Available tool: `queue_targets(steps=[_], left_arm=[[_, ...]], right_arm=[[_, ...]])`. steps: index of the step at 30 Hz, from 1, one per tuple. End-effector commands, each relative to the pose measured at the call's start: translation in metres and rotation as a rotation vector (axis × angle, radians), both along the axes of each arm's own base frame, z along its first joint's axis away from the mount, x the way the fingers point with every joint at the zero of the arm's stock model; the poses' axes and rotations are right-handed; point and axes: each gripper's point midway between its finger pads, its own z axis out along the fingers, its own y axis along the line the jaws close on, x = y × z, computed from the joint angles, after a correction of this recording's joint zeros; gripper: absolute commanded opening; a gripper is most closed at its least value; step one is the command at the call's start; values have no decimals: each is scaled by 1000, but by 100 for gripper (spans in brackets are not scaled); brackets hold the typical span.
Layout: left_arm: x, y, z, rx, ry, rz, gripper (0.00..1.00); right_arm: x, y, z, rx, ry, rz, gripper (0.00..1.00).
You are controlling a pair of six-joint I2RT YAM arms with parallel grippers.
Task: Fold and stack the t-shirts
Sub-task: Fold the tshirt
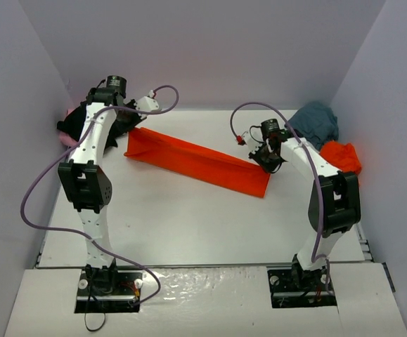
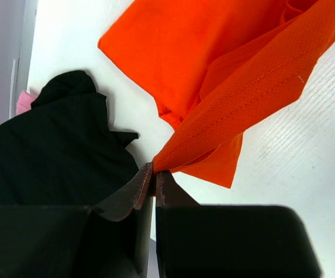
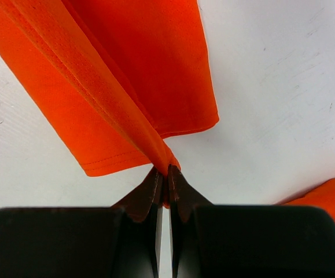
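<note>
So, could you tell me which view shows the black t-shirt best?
Left wrist view: the black t-shirt fills the left side, crumpled. Top external shows it mostly hidden behind the left arm; right wrist misses it.

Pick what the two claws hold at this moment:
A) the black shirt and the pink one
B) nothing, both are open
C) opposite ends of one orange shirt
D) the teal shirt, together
C: the left claw and the right claw each pinch an edge of the orange shirt stretched between them.
</note>
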Motion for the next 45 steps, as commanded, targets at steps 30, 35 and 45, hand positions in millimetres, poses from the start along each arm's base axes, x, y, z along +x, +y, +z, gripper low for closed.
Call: queue_targets(steps=[30,35,45], left_arm=[[66,-23,-36,17,-44,-74,0],[74,-24,-38,12,-61,-68,0],[86,-36,-39,-16,-97,-73,0]], right_arm=[[45,-40,-17,-120,-86,-283,24],[54,-64,-14,-228,-162,-372,49],[54,-62,-6,-204,-200,-367,47]])
